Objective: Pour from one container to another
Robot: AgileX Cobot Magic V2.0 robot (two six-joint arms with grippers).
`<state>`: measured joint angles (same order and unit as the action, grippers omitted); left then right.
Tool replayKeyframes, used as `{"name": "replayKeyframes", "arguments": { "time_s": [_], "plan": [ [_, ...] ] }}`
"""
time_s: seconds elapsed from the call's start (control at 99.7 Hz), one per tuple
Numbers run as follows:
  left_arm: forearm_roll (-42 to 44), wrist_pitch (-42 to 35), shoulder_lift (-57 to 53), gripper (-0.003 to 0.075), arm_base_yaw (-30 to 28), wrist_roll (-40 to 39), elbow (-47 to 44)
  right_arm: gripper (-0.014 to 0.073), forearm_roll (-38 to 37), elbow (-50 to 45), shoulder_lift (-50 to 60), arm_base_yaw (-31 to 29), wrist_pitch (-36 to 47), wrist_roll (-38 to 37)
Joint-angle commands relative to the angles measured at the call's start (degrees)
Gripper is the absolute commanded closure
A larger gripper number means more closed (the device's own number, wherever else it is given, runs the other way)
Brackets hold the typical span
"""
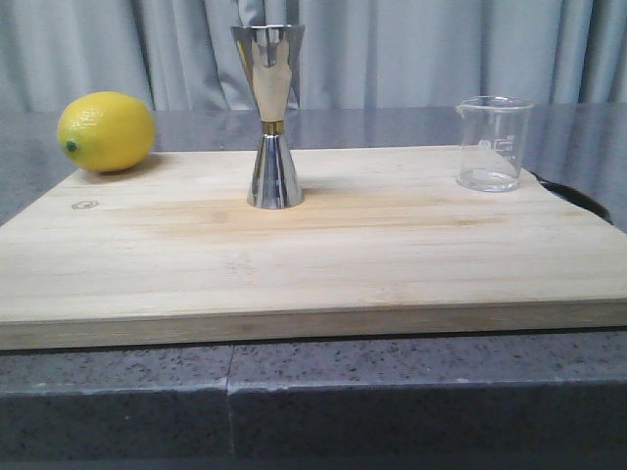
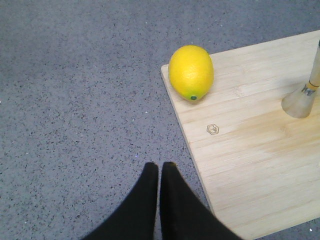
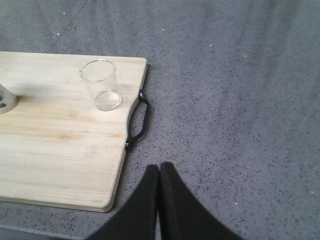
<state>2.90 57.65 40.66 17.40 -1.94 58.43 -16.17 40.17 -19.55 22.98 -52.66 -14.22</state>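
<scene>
A small clear glass beaker stands upright at the far right of the wooden board; it also shows in the right wrist view. The tall steel jigger with a gold waist stands upright at the board's far middle, and its base shows in the left wrist view. My left gripper hovers shut over the grey counter, off the board's left side, holding nothing. My right gripper is shut and empty over the counter to the right of the board. Neither gripper appears in the front view.
A yellow lemon lies on the board's far left corner. The board has a black handle on its right edge. Grey speckled counter surrounds the board, and a grey curtain hangs behind.
</scene>
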Motion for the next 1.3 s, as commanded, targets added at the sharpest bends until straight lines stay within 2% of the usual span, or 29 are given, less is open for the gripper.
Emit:
{"name": "replayKeyframes", "arguments": {
  "time_s": [0.0,0.11,0.271,0.351,0.501,0.752,1.294],
  "plan": [
    [-0.89,-6.77,-3.01,0.0739,-2.01,-0.6,-1.06,0.0659,-1.55,1.9,-0.47,0.18,4.04,0.4],
    [-0.88,-12.98,-9.56,0.0739,-7.94,-0.6,-9.0,0.0659,-1.55,1.9,-0.47,0.18,3.92,0.4],
    [-0.88,-28.6,-21.4,0.0739,-13.79,-0.6,-25.49,0.0659,-1.55,1.9,-0.47,0.18,3.92,0.4],
    [-1.8,-36.27,-27.4,0.0739,-14.81,-0.6,-33.5,0.0659,-1.55,1.9,-0.47,0.18,3.92,0.4],
    [-3.37,-45.85,-36.36,0.0739,-15.45,-0.6,-46.83,0.0659,-1.55,1.9,-0.47,0.18,3.92,0.4],
    [-4.33,-59.84,-42.41,0.0739,-15.45,-0.6,-58.79,0.0659,-1.55,1.9,-0.47,0.18,3.82,0.4],
    [-4.47,-59.46,-42.41,0.0739,-15.34,-0.6,-58.85,0.0659,-1.55,1.9,-0.47,0.18,3.6,0.4]
  ]
}}
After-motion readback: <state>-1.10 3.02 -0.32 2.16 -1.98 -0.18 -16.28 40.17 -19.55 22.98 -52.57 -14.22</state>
